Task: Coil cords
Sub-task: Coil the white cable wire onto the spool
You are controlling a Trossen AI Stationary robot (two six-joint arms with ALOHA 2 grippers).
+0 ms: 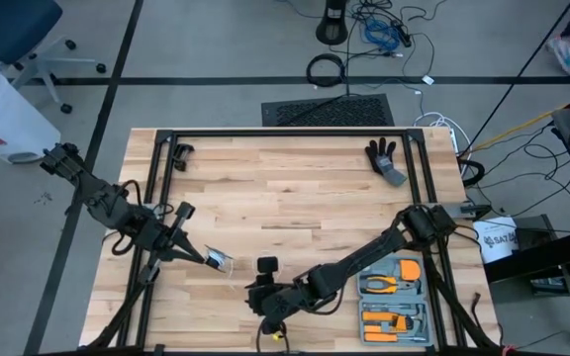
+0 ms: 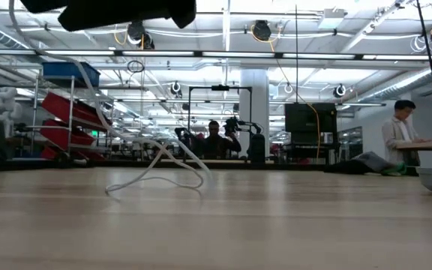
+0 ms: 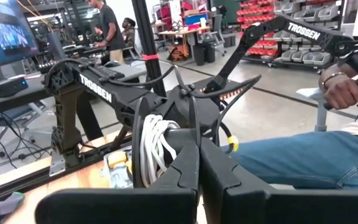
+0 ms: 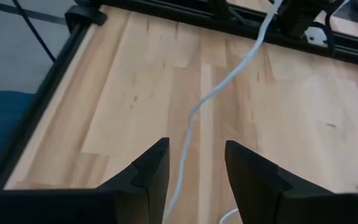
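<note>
A thin white cord is gathered into a coil (image 3: 155, 149) of several turns at the tip of my left gripper (image 1: 208, 258), which is shut, points level and hangs above the table's near left part. From there one slack strand (image 2: 156, 169) drops onto the wood and lies in a loose loop on the table. The strand (image 4: 213, 93) runs on across the boards and passes between the fingers of my right gripper (image 4: 194, 168). That gripper is open and slants down well above the table near its front edge (image 1: 255, 297). I cannot tell whether its fingers touch the cord. My left gripper is shut on the black spool that the cord is wound on. Its own fingers (image 3: 188, 168) hide the exact place of contact. The fingers come in level. The coil is lifted clear of the table and its free strand trails down slack.
A grey tray (image 1: 416, 314) with orange-handled pliers lies at the near right, under the right arm. A black glove (image 1: 384, 158) lies at the far right. Black frame rails (image 1: 265, 133) border the table. A seated person's arm (image 3: 337, 90) shows beyond the table.
</note>
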